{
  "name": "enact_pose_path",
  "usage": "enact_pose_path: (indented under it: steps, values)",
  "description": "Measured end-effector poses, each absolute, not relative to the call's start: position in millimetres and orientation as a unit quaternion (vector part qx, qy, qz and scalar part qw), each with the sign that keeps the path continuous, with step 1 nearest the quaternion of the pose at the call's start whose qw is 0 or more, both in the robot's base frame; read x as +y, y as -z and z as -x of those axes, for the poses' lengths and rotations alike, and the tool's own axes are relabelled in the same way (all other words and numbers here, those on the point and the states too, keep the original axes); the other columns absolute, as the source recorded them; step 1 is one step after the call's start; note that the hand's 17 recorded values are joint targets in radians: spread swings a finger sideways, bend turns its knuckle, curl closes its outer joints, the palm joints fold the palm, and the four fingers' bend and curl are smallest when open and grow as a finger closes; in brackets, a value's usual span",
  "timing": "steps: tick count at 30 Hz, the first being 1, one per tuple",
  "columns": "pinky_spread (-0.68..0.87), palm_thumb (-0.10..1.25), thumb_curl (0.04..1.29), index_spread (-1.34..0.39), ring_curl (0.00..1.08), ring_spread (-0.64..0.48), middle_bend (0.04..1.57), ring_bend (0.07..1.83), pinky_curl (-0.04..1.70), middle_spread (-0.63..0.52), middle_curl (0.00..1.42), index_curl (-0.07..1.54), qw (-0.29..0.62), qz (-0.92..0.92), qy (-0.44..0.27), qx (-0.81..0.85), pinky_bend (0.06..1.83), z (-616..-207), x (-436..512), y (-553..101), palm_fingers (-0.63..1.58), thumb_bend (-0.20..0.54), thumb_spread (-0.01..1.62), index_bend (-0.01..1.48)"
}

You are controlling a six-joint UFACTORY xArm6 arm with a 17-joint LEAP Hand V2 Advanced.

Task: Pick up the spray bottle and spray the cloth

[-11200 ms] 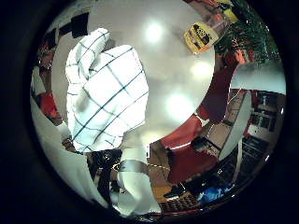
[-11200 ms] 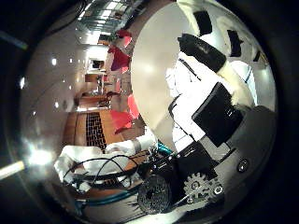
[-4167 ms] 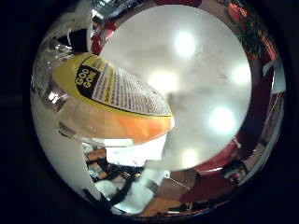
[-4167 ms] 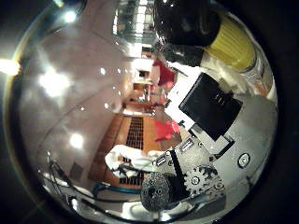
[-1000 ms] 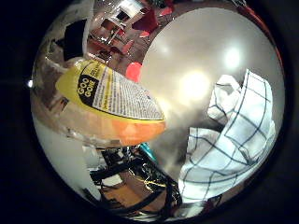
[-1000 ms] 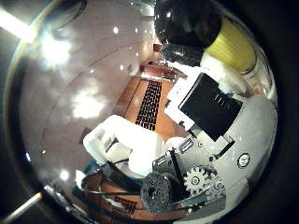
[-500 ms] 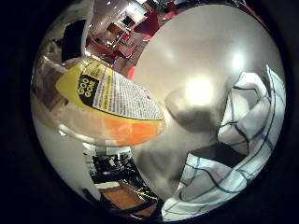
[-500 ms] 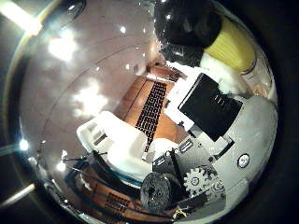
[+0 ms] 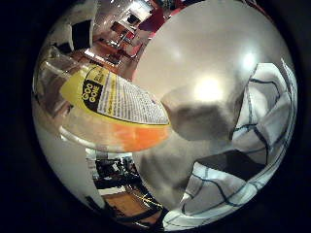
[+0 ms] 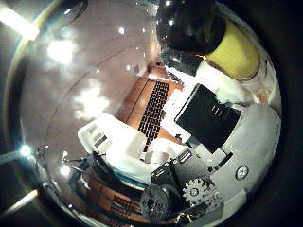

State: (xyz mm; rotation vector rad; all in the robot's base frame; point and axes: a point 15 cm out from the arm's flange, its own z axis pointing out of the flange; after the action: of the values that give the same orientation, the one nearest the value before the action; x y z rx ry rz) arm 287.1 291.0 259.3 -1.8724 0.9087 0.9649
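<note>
The spray bottle [image 9: 112, 107] is close to my palm in the right little finger side palm view, showing its yellow label and orange liquid. In the right thumb side palm view its black spray head [image 10: 189, 26] and yellow collar [image 10: 233, 49] show beside my white and black fingers [image 10: 213, 118]. My right hand [image 10: 204, 142] is curled around the bottle and holds it above the table. The white cloth with dark check lines [image 9: 248, 146] lies crumpled on the glossy white table [image 9: 194, 49], under and beside the bottle, with a shadow across it.
Red chairs [image 9: 146, 12] and room furniture stand beyond the table's far edge. A wooden floor with a dark mat [image 10: 151, 106] shows past the table in the right thumb side palm view. Ceiling lights reflect on the table top.
The little finger side view is almost unchanged, and the cloth looks about the same size. The bottle stays in the same grip against my palm.
</note>
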Motion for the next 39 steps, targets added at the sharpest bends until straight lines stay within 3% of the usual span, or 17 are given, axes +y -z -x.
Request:
enact_pose_path:
  steps: [5,8,13,16,20,22,29,39]
  values:
    - [-0.44,0.83,0.64,-0.3,0.49,-0.23,1.02,1.26,0.81,-0.1,0.51,0.57,0.393,0.759,-0.378,0.355,1.05,-283.1,285.4,-252.9,0.86,-0.028,0.9,0.33]
    - [-0.46,0.83,0.61,-0.35,0.5,-0.25,0.92,1.27,0.79,-0.12,0.5,0.55,0.39,0.765,-0.372,0.352,1.01,-282.7,282.2,-254.7,0.68,-0.025,0.93,0.23]
    - [-0.34,0.79,0.55,-0.39,0.48,-0.26,0.79,1.16,0.77,-0.14,0.5,0.57,0.383,0.776,-0.36,0.348,0.81,-281.5,275.8,-259.0,0.31,-0.028,1.03,0.29]
    - [-0.09,0.75,0.51,-0.36,0.43,-0.18,0.69,0.99,0.74,-0.1,0.47,0.54,0.376,0.783,-0.351,0.349,0.73,-281.1,268.8,-262.0,0.14,-0.027,1.05,0.3]
    - [0.29,0.7,0.46,-0.29,0.35,0.02,0.55,0.76,0.62,0.01,0.41,0.49,0.373,0.793,-0.332,0.349,0.57,-280.2,259.9,-271.3,0.01,-0.029,1.06,0.3]
    - [0.38,0.68,0.44,-0.27,0.31,0.11,0.5,0.66,0.56,0.06,0.39,0.47,0.37,0.797,-0.322,0.352,0.5,-279.5,255.4,-276.5,0.0,-0.028,1.07,0.29]
    - [0.46,0.62,0.37,-0.22,0.23,0.25,0.29,0.41,0.41,0.18,0.32,0.4,0.358,0.802,-0.296,0.376,0.38,-282.0,234.0,-287.6,0.03,-0.026,1.06,0.18]
    - [0.46,0.59,0.33,-0.2,0.23,0.28,0.21,0.35,0.36,0.2,0.32,0.33,0.368,0.8,-0.273,0.389,0.36,-274.8,207.1,-314.1,0.08,-0.024,1.05,0.16]
